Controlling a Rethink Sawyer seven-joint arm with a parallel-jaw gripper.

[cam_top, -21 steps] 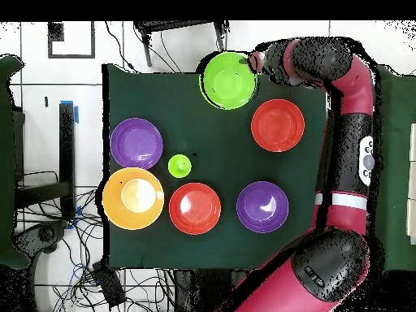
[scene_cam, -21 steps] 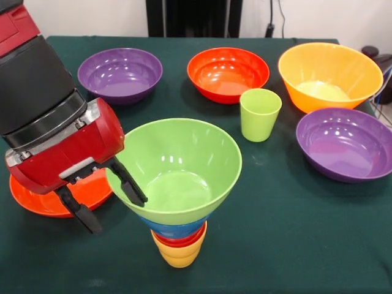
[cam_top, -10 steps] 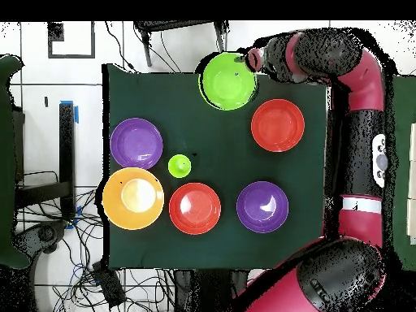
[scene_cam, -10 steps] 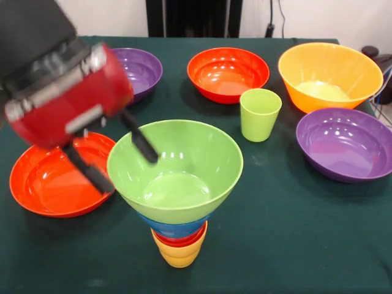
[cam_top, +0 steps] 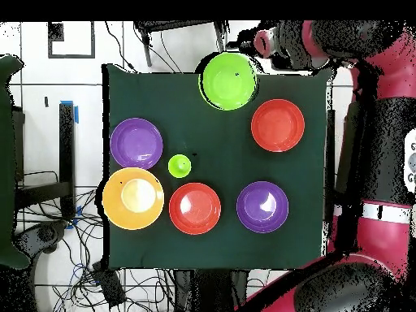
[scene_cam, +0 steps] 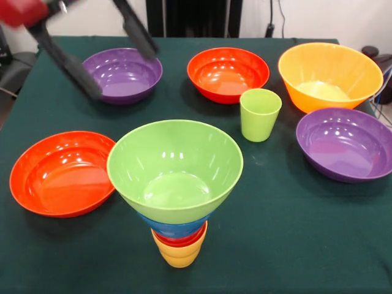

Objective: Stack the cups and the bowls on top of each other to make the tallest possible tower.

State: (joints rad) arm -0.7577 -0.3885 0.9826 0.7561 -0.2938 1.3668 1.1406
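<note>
The hand is hanging at the upper left of the front view, up and to the left of the tower, with its two dark fingers spread wide and gripping nothing; it is blurred, and it is standing clear of every piece. Taking the tower as the landmark and going left to right in the front view: a red-orange bowl is sitting on the green tabletop just left of the tower, its rim close to the tower's green bowl. Behind the tower and to its left, a purple bowl is resting well beyond the hand. The tower itself is standing near the front edge of the tabletop, with a yellow cup lowest, a red cup nested in it, a blue bowl above that and the wide green bowl on top, sitting upright and empty. Behind the tower, a second red-orange bowl is lying open side up. To the tower's right and a little behind it, a light green cup is standing upright and alone. Further right, a large orange bowl is sitting behind a second purple bowl, their rims close together. In the overhead view the hand is sitting just past the tabletop's edge, beside the tower's green bowl.
</note>
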